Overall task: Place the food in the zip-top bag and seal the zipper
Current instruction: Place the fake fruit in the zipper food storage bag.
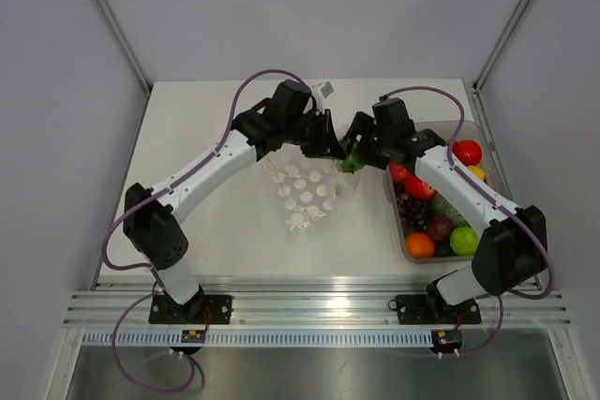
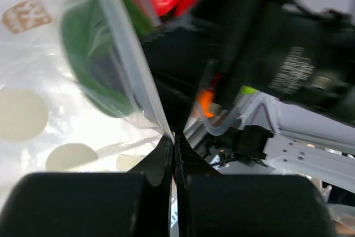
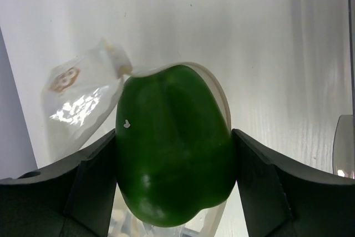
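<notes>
Pepper (image 3: 175, 148), the green toy one, was clamped in the right claw (image 1: 361, 153), one finger on each flank, jaws spread wide around it. It hung right at the mouth of the zip-top bag (image 1: 305, 196). In the right wrist view the zipper (image 3: 217, 90) strip arced around the pepper's top and down its right side. In the left wrist view it showed green through the clear film. We couldn't tell how far past the rim it sat.

Left claw (image 2: 175, 145) was fully together, pinching the bag's mouth edge between its tips and holding that edge up off the surface (image 1: 197, 128). The rest of the bag, clear with white dots, lay slack on the surface between the two arms, trailing toward the near edge.

We saw both claws meet near the middle of the surface, tips close together, one coming in from each side.

Other food sat in a clear tray (image 1: 390, 208) at the right side of the surface: a red piece (image 1: 467, 152), a yellow one (image 1: 477, 173), a dark grape bunch (image 1: 416, 213), an orange one (image 1: 420, 245) and a light green ball (image 1: 463, 240). The right arm's forearm crossed over the tray.
</notes>
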`<state>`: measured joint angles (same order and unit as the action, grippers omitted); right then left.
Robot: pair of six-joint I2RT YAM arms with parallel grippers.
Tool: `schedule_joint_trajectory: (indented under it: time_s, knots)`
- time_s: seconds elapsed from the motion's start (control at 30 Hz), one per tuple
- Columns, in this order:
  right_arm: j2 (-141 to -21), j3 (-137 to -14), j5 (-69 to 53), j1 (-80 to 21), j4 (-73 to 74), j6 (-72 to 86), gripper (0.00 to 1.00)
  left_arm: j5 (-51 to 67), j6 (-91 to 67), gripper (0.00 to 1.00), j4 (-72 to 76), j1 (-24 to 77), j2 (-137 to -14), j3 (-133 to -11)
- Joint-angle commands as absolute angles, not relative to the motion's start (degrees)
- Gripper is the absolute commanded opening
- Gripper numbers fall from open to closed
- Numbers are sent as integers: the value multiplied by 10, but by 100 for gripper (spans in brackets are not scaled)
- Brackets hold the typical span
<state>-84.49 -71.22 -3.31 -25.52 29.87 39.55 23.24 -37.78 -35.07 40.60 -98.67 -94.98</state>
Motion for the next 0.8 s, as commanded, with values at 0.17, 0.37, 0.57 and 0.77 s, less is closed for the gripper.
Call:
schedule_joint_trajectory:
  time_s: [0.17,0.37,0.57,0.77]
  knots:
    - [-843,-745,-37,-261,293,405,73,292,-397,0,-266,404,-947,-933]
    - [-813,-741,-45,-261,295,407,74,299,-403,0,-243,395,-952,-911]
    - [-792,-737,-61,-261,302,415,81,318,-408,0,-209,381,-955,-889]
    - [-775,-732,-57,-262,308,417,80,349,-413,0,-175,366,-958,-860]
